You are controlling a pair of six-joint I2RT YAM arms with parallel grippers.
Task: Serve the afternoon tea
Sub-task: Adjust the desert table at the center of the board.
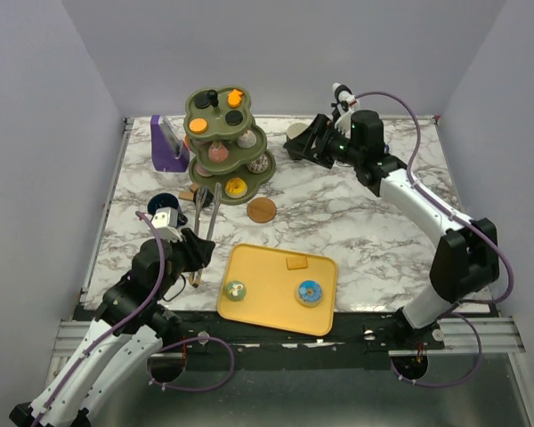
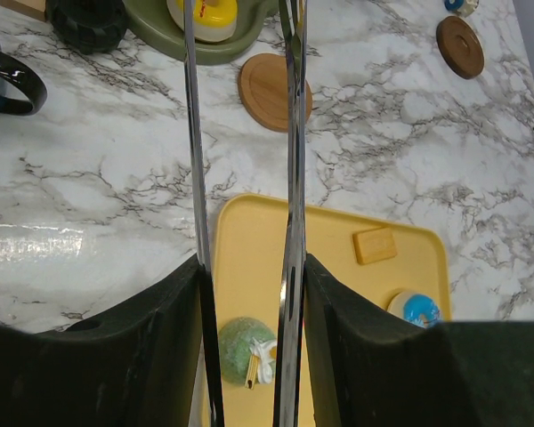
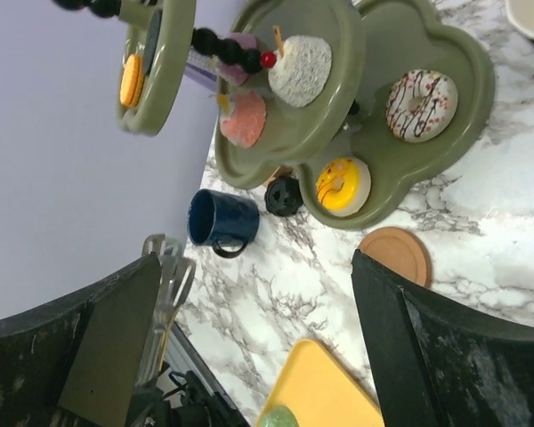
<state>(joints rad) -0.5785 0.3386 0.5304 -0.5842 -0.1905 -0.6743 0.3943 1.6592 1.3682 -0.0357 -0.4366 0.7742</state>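
The olive-green three-tier stand (image 1: 222,142) stands at the back left and holds several toy treats; it also shows in the right wrist view (image 3: 374,36). A yellow doughnut (image 3: 343,185) lies on its bottom tier. The dark-blue mug (image 1: 163,203) stands left of the stand. A brown coaster (image 1: 262,210) lies on the table in front of it. My left gripper (image 1: 194,253) is shut on metal tongs (image 2: 194,133), whose open arms point towards the stand. My right gripper (image 1: 294,147) is open and empty, right of the stand. Its fingers (image 3: 116,347) are far from the mug (image 3: 221,220).
A yellow tray (image 1: 267,311) at the near edge holds a green cupcake (image 1: 236,289), a blue doughnut (image 1: 309,293) and a biscuit (image 1: 295,262). A purple wedge holder (image 1: 167,144) stands at the back left. A second coaster (image 2: 459,46) lies farther right. A black treat (image 3: 283,194) lies beside the stand.
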